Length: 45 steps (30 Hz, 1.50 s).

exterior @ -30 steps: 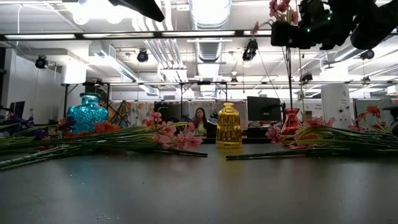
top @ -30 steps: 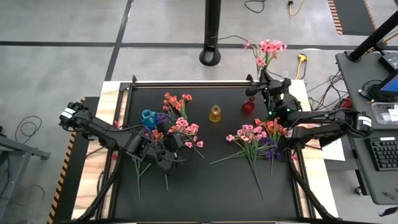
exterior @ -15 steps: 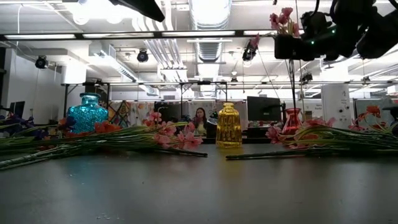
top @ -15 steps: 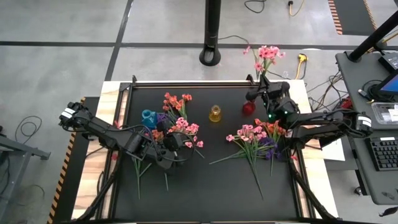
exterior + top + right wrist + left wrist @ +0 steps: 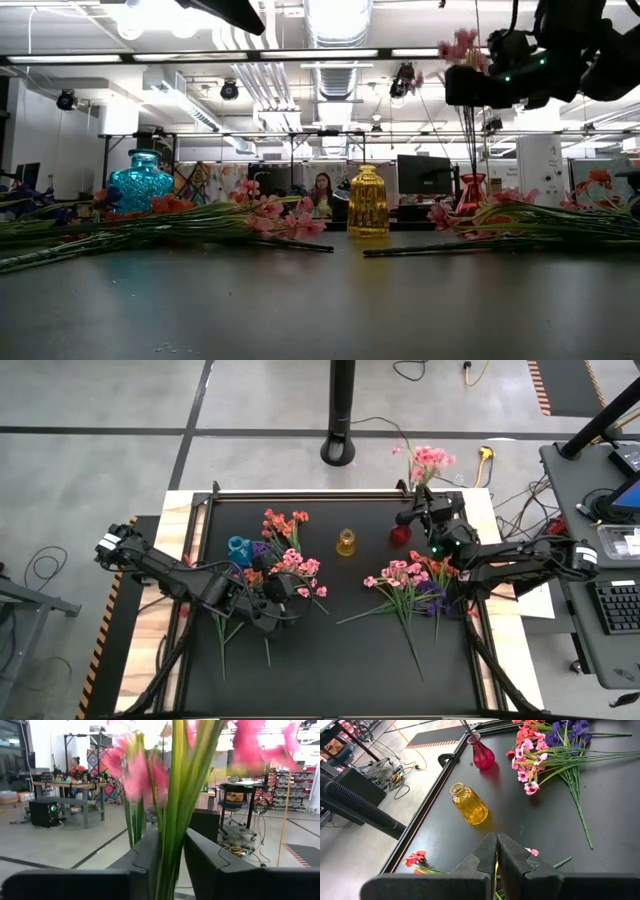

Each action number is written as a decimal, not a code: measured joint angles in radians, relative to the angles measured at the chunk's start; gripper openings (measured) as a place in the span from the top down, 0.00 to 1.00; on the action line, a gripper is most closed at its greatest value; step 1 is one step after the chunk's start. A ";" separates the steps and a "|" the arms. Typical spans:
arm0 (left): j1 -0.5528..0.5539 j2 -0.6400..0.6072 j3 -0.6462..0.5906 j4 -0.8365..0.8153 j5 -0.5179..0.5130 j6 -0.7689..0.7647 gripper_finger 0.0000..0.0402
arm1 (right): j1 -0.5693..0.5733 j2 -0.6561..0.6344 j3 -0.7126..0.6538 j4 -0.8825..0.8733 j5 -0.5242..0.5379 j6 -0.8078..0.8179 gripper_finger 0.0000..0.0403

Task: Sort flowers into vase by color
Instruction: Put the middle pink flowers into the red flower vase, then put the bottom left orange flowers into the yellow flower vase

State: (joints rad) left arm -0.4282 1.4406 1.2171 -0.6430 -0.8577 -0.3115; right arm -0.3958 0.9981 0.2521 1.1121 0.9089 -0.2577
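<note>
Right hand (image 5: 418,512): raised above the red vase (image 5: 399,534) at the far right of the surface (image 5: 350,660). Its fingers (image 5: 202,857) stand either side of the green stems of a pink spray (image 5: 428,458), with a slight gap showing beside the stems; whether they still pinch cannot be told. In the low view the stems run down to the mouth of the red vase (image 5: 469,192).

Left hand (image 5: 496,851): pressed together, holding nothing, low over the left flower heap (image 5: 285,565), waiting.

Remaining stock: mixed pink, orange-red and purple sprays (image 5: 415,582) lying flat on the right side; blue vase (image 5: 238,548) and yellow vase (image 5: 346,543) standing without flowers.

Hazards, as judged:
- The spray is tall and top-heavy and the vase small and narrow; once let go it may lean and tip the vase, or slide out.
- Blossoms hang out past the far edge; a fall that way lands on the floor.
- If the stems are only at the rim, they may miss the neck.
- A hand lifting away could snag the stems and drag the vase.
</note>
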 joint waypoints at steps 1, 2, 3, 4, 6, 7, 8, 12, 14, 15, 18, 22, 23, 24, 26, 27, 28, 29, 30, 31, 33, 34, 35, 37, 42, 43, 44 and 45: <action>0.000 0.000 0.000 0.000 0.000 0.000 1.00 | 0.000 0.000 0.000 -0.010 0.000 0.003 0.76; 0.000 0.000 0.000 0.000 0.000 0.000 1.00 | 0.000 0.000 0.000 -0.020 0.001 0.007 0.74; 0.000 0.000 0.000 0.000 0.000 0.000 1.00 | 0.000 0.000 0.000 -0.034 0.004 0.016 0.72; 0.000 0.000 0.000 0.000 0.000 0.000 1.00 | 0.000 0.000 0.000 -0.050 0.005 0.028 0.70; 0.000 0.000 0.000 0.000 0.000 0.000 1.00 | 0.000 0.000 0.000 -0.087 0.008 0.056 0.65; 0.000 0.000 0.000 0.000 0.000 0.000 1.00 | 0.000 0.000 0.000 -0.105 0.007 0.065 0.63; 0.000 0.000 0.000 0.000 0.000 0.000 1.00 | 0.001 0.000 0.000 -0.125 0.008 0.076 0.61; 0.000 0.000 0.000 0.000 0.001 0.000 1.00 | 0.018 0.000 0.000 -0.194 0.008 0.113 0.52; 0.000 0.000 0.000 0.000 0.001 -0.005 1.00 | 0.031 -0.001 0.000 -0.221 0.008 0.137 0.48; 0.000 0.000 0.000 0.000 0.002 -0.005 1.00 | 0.038 -0.001 0.000 -0.235 0.008 0.145 0.46; 0.000 0.000 0.000 0.000 0.002 -0.006 1.00 | 0.060 -0.001 0.000 -0.265 0.009 0.153 0.40; 0.000 0.000 0.000 0.000 0.002 -0.007 1.00 | 0.083 -0.002 0.000 -0.279 0.017 0.153 0.33; 0.000 0.000 0.000 0.000 0.002 -0.008 1.00 | 0.088 -0.002 0.000 -0.279 0.023 0.153 0.32; 0.000 0.000 0.000 0.000 0.003 -0.008 1.00 | 0.096 -0.002 0.000 -0.279 0.033 0.153 0.31; 0.000 0.000 0.000 0.000 0.003 -0.008 1.00 | 0.113 -0.003 0.000 -0.292 0.041 0.153 0.29; 0.000 0.000 0.000 0.000 0.003 -0.008 1.00 | 0.124 -0.004 0.000 -0.302 0.053 0.153 0.29; 0.000 0.000 0.000 0.000 0.003 -0.008 1.00 | 0.139 -0.006 0.000 -0.313 0.078 0.150 0.28; 0.000 0.000 0.000 -0.002 0.003 -0.010 1.00 | 0.154 -0.010 0.000 -0.324 0.110 0.141 0.27; 0.000 0.000 0.000 -0.004 0.003 -0.014 1.00 | 0.171 -0.013 0.000 -0.331 0.150 0.130 0.27; 0.000 0.000 0.000 -0.005 0.003 -0.017 1.00 | 0.189 -0.017 0.000 -0.339 0.190 0.115 0.27; 0.000 0.000 0.000 -0.007 0.009 -0.021 1.00 | 0.230 -0.027 0.000 -0.349 0.263 0.096 0.27; 0.000 0.000 0.000 -0.008 0.013 -0.024 1.00 | 0.253 -0.033 0.000 -0.349 0.287 0.093 0.27; 0.000 0.000 0.000 -0.008 0.017 -0.034 1.00 | 0.275 -0.039 0.000 -0.350 0.303 0.093 0.27; 0.000 0.000 0.000 -0.009 0.042 -0.064 1.00 | 0.321 -0.050 0.000 -0.351 0.326 0.096 0.28; 0.000 0.001 0.000 -0.029 0.200 -0.229 1.00 | 0.443 -0.067 0.000 -0.352 0.348 0.154 0.30; 0.000 0.005 0.000 -0.047 0.243 -0.281 1.00 | 0.470 -0.067 0.000 -0.353 0.348 0.171 0.30; 0.000 0.010 -0.001 -0.071 0.285 -0.331 1.00 | 0.497 -0.067 0.000 -0.353 0.348 0.192 0.30; -0.001 0.018 -0.001 -0.102 0.324 -0.379 1.00 | 0.525 -0.066 0.000 -0.354 0.348 0.211 0.29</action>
State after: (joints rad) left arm -0.4295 1.4586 1.2156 -0.7446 -0.5338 -0.6905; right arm 0.1293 0.9318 0.2520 0.7583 1.2569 -0.0463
